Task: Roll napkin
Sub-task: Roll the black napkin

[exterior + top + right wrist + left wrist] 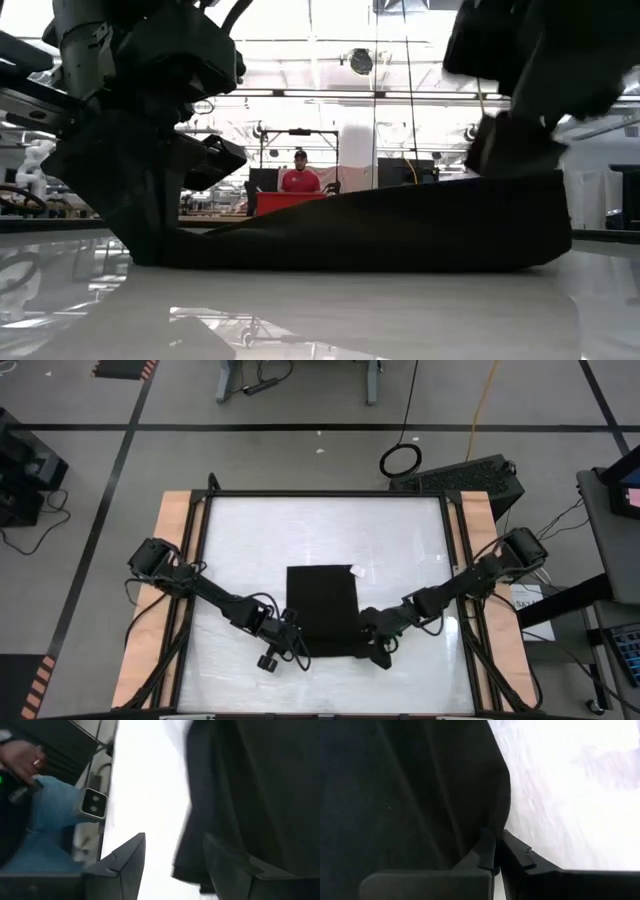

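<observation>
The black napkin [322, 610] lies folded in a rectangle at the table's middle, with its white tag [355, 571] at the far right corner. In the low view its near edge [360, 225] stands raised at the right end while its far part rests on the table. My left gripper [290, 642] is shut on the near left corner. My right gripper [374, 647] is at the near right corner, its fingers wide apart in the right wrist view [172, 865], with the cloth's edge [187, 860] between them. My left gripper pinches the napkin's near left corner [487, 827] between its two fingers, at the cloth's edge; one layer or several, I cannot tell. That corner [140, 190] is down at the table and the cloth slopes up from it. My right gripper is open. The napkin's near right edge [200, 845] lies against the inner side of one finger [235, 862], and the other finger [127, 857] stands clear of it. That end of the cloth [520, 200] stands raised above the table.
The white table top [250, 540] has a black frame [325, 493] and wooden side strips. A person in a red shirt [300, 180] is in the room far behind the table. A person's hand [20, 757] shows beyond the table's edge in the right wrist view.
</observation>
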You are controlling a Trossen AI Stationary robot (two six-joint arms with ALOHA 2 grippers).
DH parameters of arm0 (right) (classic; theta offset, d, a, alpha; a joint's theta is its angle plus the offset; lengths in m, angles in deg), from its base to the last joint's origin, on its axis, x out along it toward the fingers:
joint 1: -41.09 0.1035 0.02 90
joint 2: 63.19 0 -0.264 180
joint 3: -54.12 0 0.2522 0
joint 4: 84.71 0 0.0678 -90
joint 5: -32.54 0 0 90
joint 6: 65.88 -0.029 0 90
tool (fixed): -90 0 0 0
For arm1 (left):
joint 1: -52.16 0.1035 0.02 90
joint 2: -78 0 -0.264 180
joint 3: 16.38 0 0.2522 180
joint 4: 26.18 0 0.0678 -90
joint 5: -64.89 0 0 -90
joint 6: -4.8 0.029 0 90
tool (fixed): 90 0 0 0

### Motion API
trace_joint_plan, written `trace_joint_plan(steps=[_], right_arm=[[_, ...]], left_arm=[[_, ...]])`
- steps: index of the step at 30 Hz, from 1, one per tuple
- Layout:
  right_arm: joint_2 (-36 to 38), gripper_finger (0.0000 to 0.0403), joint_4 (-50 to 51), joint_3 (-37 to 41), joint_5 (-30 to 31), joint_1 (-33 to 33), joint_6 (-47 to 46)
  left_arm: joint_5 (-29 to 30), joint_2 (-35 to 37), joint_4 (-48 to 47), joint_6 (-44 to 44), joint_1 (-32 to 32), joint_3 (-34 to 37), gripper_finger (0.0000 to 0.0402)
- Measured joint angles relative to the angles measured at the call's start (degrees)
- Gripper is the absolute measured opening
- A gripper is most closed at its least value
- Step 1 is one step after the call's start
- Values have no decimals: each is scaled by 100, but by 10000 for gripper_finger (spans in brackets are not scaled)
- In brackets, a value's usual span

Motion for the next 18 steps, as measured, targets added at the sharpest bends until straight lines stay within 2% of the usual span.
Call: trace_joint_plan(steps=[5, 7, 12, 18], right_arm=[[268, 196, -53, -9, 835, 525, 1300], [237, 196, -42, -62, 921, 706, 1596], [-93, 196, 296, -351, 943, 976, 2104], [-556, 196, 1160, -908, 1700, 1019, 2806]], left_arm=[[-278, -4, 11, -15, 145, 2, 11], [-328, -5, 32, -15, 177, 2, 10], [-462, -11, 99, -18, 244, 7, 8], [-548, -13, 97, -12, 254, 7, 8]])
